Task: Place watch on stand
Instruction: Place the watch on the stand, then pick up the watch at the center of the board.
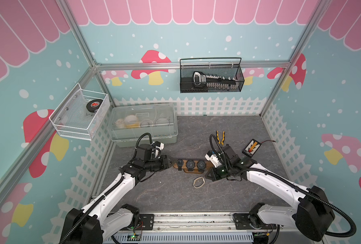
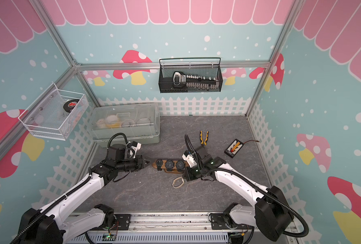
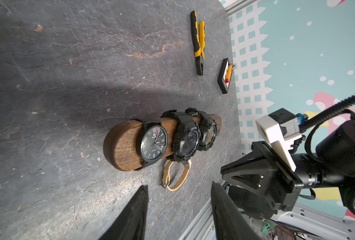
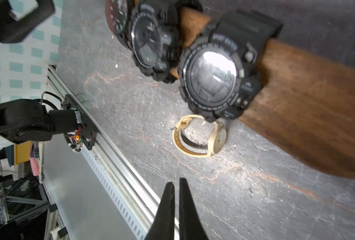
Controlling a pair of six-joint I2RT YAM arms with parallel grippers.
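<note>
Front rail [image 1: 188, 219]: ran along the near table edge, with both arm bases mounted on it.
Tabletop [image 1: 154, 196]: dark grey with a stone pattern.
Beige watch [image 4: 217, 138]: lay on the tabletop just beside the near side of the stand. Its strap was closed in a loop and its case was tipped on edge. Nothing held it.
Right gripper [image 4: 176, 181]: sat low over the tabletop by the stand's right end. Its jaws were pressed almost together, with only a sliver between them, and gripped nothing. The tips pointed at the beige watch, near it but apart.
Stand [image 3: 126, 145]: a brown wooden bar with rounded ends on a smaller base, lying across mid-table between the two grippers. The right end of the bar was bare.
Watches on the bar: an analogue watch [image 3: 154, 144] sat nearest the left end, then the middle sport watch [image 3: 186, 141], then the right sport watch [image 3: 207, 135]. All three were black.
Left gripper [image 2: 148, 162]: was level with the stand's left end, just beside it. Its jaws were clearly apart with nothing between them.
Pliers [image 1: 220, 136]: yellow-handled, lying behind the stand.
Connector board [image 1: 251, 147]: black with yellow and red plugs, to the right of the pliers.
Clear plastic box [image 1: 145, 135]: lidded, at the back left, with pale rolls inside.
White mesh basket [image 1: 69, 126]: hung on the left wall and held a black tape roll [image 1: 94, 104].
Black mesh basket [image 1: 236, 84]: hung on the back rail and held a black-and-silver tool, perhaps a caliper, though the mesh obscured it.
</note>
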